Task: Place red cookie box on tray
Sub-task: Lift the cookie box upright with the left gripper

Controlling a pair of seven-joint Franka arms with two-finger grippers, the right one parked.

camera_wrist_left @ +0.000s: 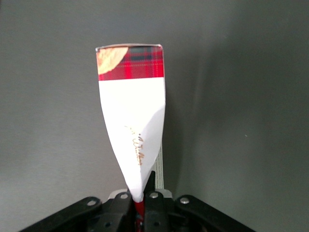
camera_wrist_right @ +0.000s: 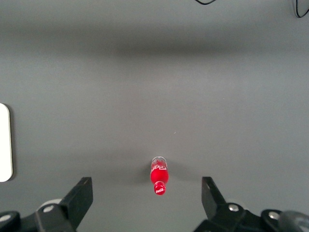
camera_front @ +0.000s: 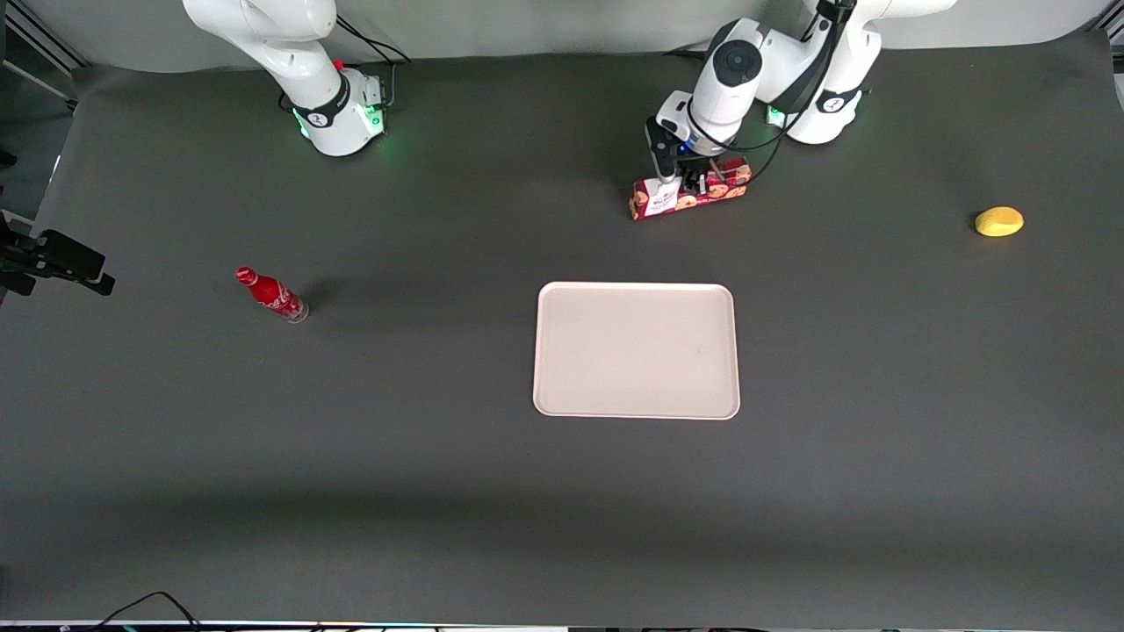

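A: Tartan is covering the red cookie box [camera_front: 694, 195], a long narrow carton with cookie pictures along its side and a white label panel at one end.

B: Where is it sitting?

A: It is lying farther from the front camera than the tray [camera_front: 637, 349], well apart from it and close to the working arm's base. The gripper [camera_front: 683, 183] is standing directly over it, its fingers clenching the carton near the white end.

B: Is the squeeze showing?

A: Yes, in the left wrist view the white panel [camera_wrist_left: 134, 130] is pinching inward where the fingers [camera_wrist_left: 153, 195] are pressing it, while the tartan end [camera_wrist_left: 130, 63] is keeping its square shape
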